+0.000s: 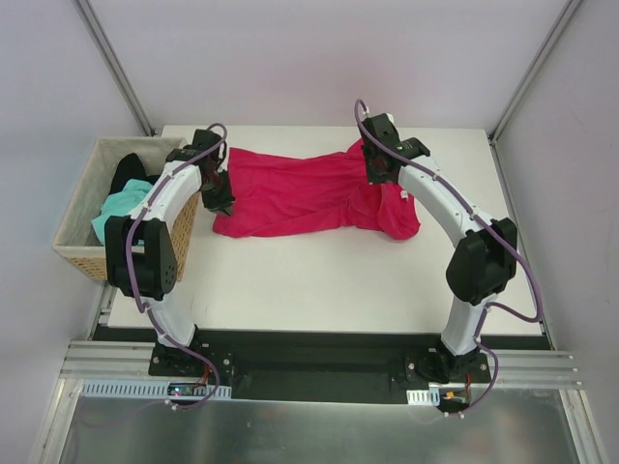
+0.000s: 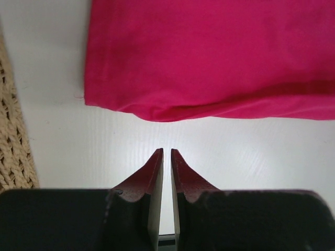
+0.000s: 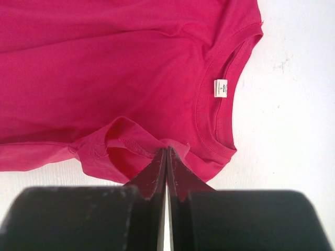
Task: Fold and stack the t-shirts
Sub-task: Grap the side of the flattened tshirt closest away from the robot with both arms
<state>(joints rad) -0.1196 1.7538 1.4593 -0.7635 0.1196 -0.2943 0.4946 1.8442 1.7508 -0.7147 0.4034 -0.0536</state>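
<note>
While it lies spread, the crimson t-shirt (image 1: 290, 193) shows wrinkles.

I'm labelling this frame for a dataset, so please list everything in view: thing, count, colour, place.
crimson t-shirt: one, pinkish-red, spread and rumpled on the table
label: one, white, inside the crimson t-shirt's collar
mint-green t-shirt: one, mint-green, bunched in the basket
black t-shirt: one, black, in the basket, behind the mint-green t-shirt
basket: one, tan wicker, at the table's left edge
table: one, white
arms: two, white and black, based at the near edge
left gripper: one, dark, shut on nothing, over bare table just short of the shirt's edge
right gripper: one, dark, shut on a fold of the crimson t-shirt near its collar
</note>
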